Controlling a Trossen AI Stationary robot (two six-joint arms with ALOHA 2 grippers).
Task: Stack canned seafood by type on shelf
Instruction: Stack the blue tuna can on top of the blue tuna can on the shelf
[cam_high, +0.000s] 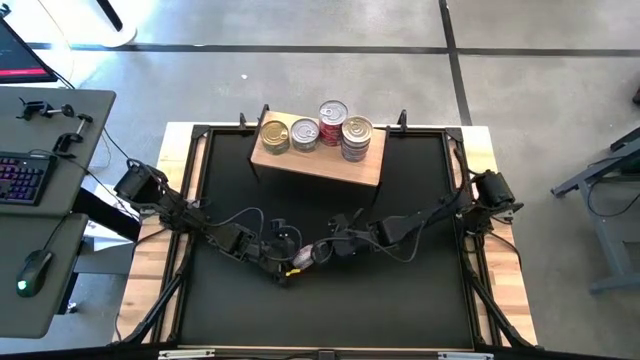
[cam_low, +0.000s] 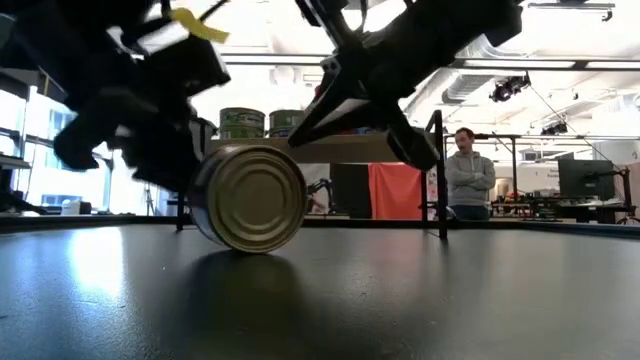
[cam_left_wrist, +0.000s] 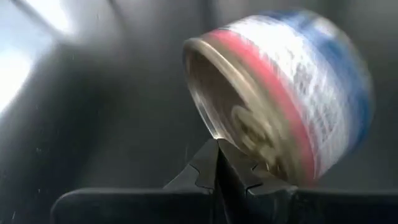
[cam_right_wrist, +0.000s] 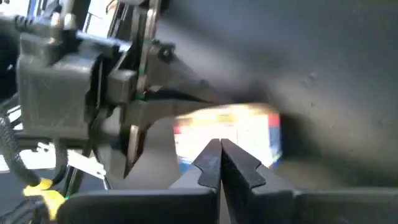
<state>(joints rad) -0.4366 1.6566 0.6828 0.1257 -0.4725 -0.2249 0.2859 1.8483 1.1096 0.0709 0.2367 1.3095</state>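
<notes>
Both grippers meet low over the black mat (cam_high: 330, 300), fingers pressed together and holding nothing. Left gripper (cam_left_wrist: 219, 163) and right gripper (cam_right_wrist: 220, 155) each touch a red-and-blue-labelled round tin (cam_low: 250, 197) lying on its side between them. Six more tins (cam_high: 304, 133) stand on the light-brown wooden shelf (cam_high: 330, 165).

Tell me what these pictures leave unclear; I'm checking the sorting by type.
- Loose can on the mat: label print is motion-blurred in both wrist views; the low view shows only its lid.
- Shelf cans: high view shows lids, side labels too small.
- Low view: arms hide most shelf cans.
- Left claw and right claw are shut, not on the can.
</notes>
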